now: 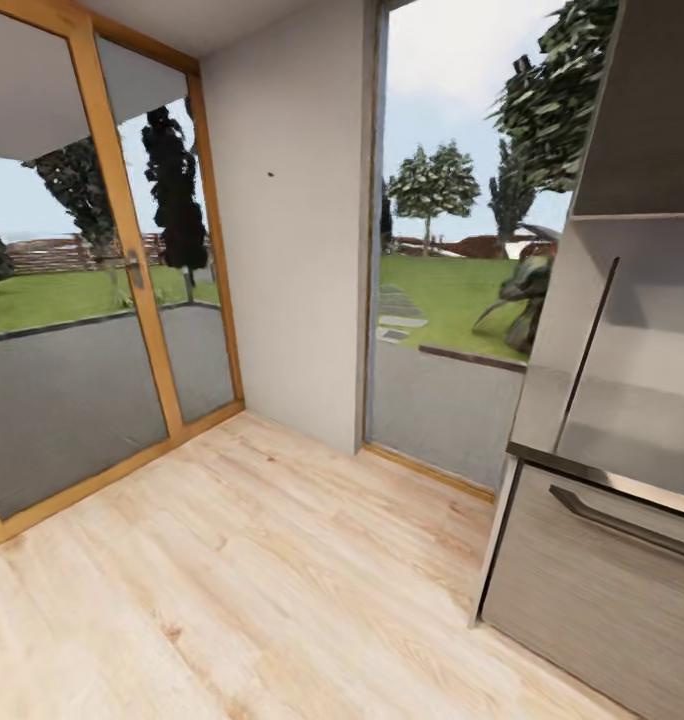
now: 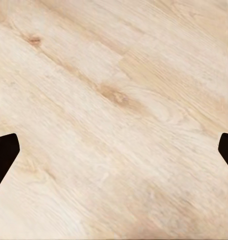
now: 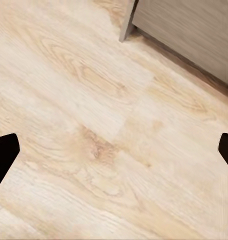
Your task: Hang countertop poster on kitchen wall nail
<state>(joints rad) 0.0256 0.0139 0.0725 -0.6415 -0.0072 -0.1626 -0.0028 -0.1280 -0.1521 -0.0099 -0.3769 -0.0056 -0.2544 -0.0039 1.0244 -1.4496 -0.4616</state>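
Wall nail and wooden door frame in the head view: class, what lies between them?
Only plain pale grey wall lies between the wall nail and the wooden door frame; the head view shows that stretch bare.

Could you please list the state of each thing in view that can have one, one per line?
Left gripper: open, holding nothing, over the wood floor.
Right gripper: open, holding nothing.
Wall nail: bare, nothing hung on it.
Glass door: shut.
Fridge: doors and drawer shut.
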